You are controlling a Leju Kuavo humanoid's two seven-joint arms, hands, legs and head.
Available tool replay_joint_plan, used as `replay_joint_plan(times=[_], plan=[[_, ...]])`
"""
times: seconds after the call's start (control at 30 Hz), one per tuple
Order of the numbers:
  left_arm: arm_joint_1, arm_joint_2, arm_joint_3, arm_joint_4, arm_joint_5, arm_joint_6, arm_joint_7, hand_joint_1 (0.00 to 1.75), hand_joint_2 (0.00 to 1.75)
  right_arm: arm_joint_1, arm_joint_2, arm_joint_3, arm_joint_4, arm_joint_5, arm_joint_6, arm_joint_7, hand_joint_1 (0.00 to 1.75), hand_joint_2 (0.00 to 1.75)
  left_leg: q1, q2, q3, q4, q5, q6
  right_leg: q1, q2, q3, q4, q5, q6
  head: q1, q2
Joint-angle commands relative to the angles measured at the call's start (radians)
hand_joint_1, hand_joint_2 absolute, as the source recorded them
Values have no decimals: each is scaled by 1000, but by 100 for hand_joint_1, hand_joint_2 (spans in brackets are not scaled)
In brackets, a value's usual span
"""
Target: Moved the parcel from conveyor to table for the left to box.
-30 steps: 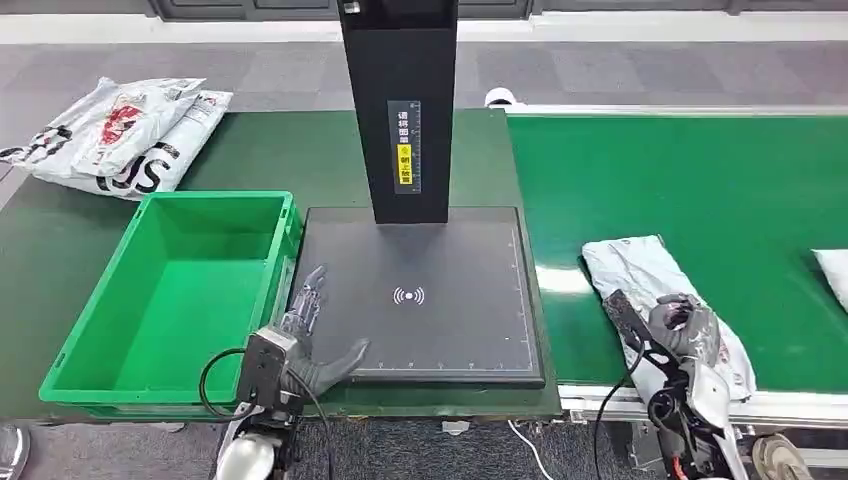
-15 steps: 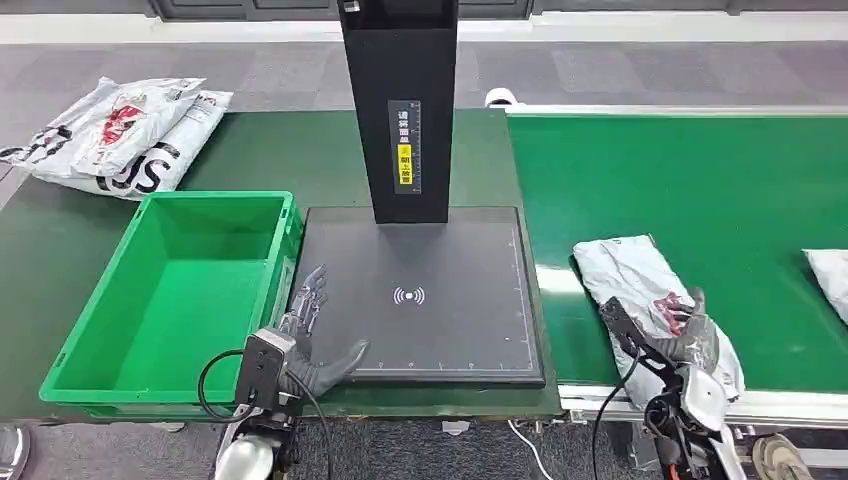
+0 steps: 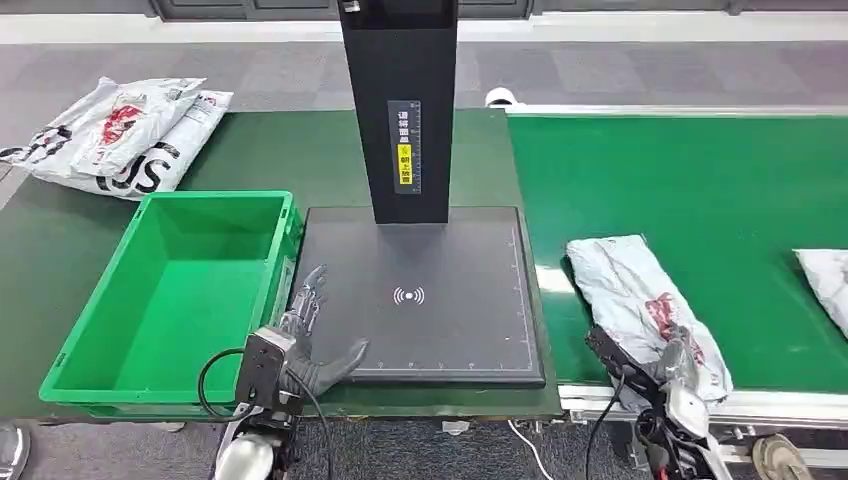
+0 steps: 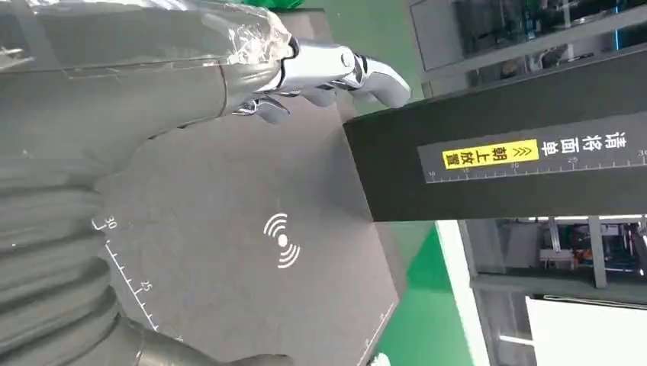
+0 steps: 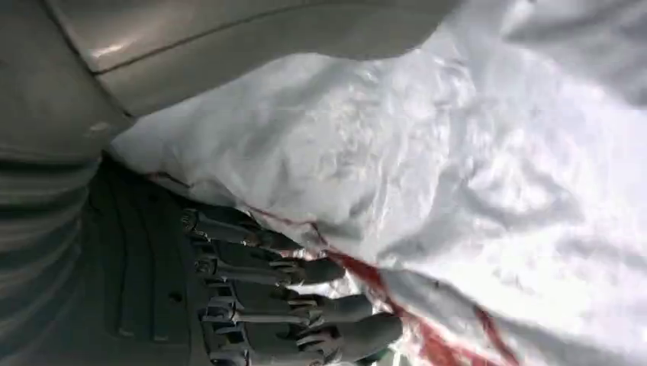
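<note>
A crumpled white parcel with red print lies on the green conveyor belt, close to its front edge. My right hand is at the parcel's near end. In the right wrist view its dark fingers stretch out under the parcel and the grey thumb lies over it; the fingers are not closed. My left hand rests open on the front left corner of the black scanner pad, fingers spread, holding nothing.
A green crate stands left of the pad, nothing inside. A black post rises from the pad's far side. Several printed parcels lie at the table's back left. Another white parcel rides the belt at the right edge.
Both parcels on the belt have drifted left. My right hand has dropped from on top of the parcel to its near end at the belt's front edge. The left hand has stayed still.
</note>
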Motion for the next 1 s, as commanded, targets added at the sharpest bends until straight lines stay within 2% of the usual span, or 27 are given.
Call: replay_joint_plan(times=[0.03, 0.07, 0.17, 0.27, 0.5, 0.57, 0.67, 0.73, 0.83, 0.87, 0.9, 0.93, 1.0], plan=[[-27, 17, 21, 51, 2, -5, 6, 0, 175, -73, 3, 14, 204, 2, 27, 8, 12, 175, 1, 2, 5, -3, 0, 0, 1, 0, 5, -4, 1, -1, 0, 0], [-26, 19, 22, 50, 3, -5, 6, 0, 175, -80, 0, 18, 214, 5, 37, 7, 175, 175, 1, 1, 3, -1, 0, 0, 1, 0, 3, -2, 0, -1, 0, 0], [-25, 20, 23, 52, 4, -5, 6, 0, 175, -83, -4, 18, 220, 5, 45, 7, 175, 175, 1, 2, 5, -2, 0, 0, 1, 1, 5, -3, 1, 0, 0, 0], [-36, 21, 20, 69, 8, -8, 2, 0, 175, -86, -6, 16, 230, 4, 23, -6, 175, 175, 1, 1, 4, -1, 0, 0, 1, -1, 5, -2, 1, 0, 0, 0], [-34, 21, 30, 63, 15, 5, -6, 0, 175, -123, 5, 18, 207, 9, -35, -21, 175, 175, 1, 6, 8, -2, 1, 1, 1, 3, 8, -4, 3, 0, 0, 0], [-24, 21, 34, 53, 16, 11, -6, 0, 175, -130, 9, 18, 195, 6, -83, -42, 175, 175, 0, 7, 8, -1, 0, 1, 1, 4, 8, -3, 2, 1, 0, 0], [-22, 22, 33, 52, 16, 11, -6, 0, 175, -135, 9, 19, 195, 7, -79, -42, 175, 175, 0, 7, 8, -1, 0, 1, 1, 4, 8, -3, 2, 1, 0, 0], [-17, 19, 35, 47, 16, 19, -7, 0, 175, -129, 16, 7, 172, -15, -147, -84, 175, 175, 0, 7, 9, -2, 0, 1, 1, 4, 8, -4, 2, 0, 0, 0], [-2, 15, 37, 33, 14, 33, -6, 0, 175, -116, 43, -19, 49, -96, -313, -207, 175, 175, 0, 8, 8, -1, -1, 1, 0, 5, 7, -2, 2, 1, 0, 0], [2, 12, 38, 29, 12, 38, -6, 0, 175, -100, 51, -13, -20, -133, -331, -242, 175, 175, 0, 9, 9, -2, -1, 1, 1, 6, 7, -3, 2, 0, 0, 0], [6, 7, 40, 25, 11, 40, -6, 0, 175, -70, 72, -17, -142, -211, -396, -333, 175, 175, 0, 9, 7, -1, -1, 1, 0, 6, 6, -2, 2, 1, 0, 0], [8, 0, 39, 25, 6, 41, -7, 0, 175, -13, 104, -40, -344, -252, -396, -405, 175, 175, 0, 10, 7, -1, -1, 1, 0, 7, 6, -2, 2, 0, 0, 0], [-7, -8, 32, 45, 0, 40, -10, 0, 175, 56, 133, 4, -596, -349, -396, -467, 175, 175, 0, 9, 6, -1, -1, 1, 0, 6, 4, -1, 1, 0, 0, 0]])
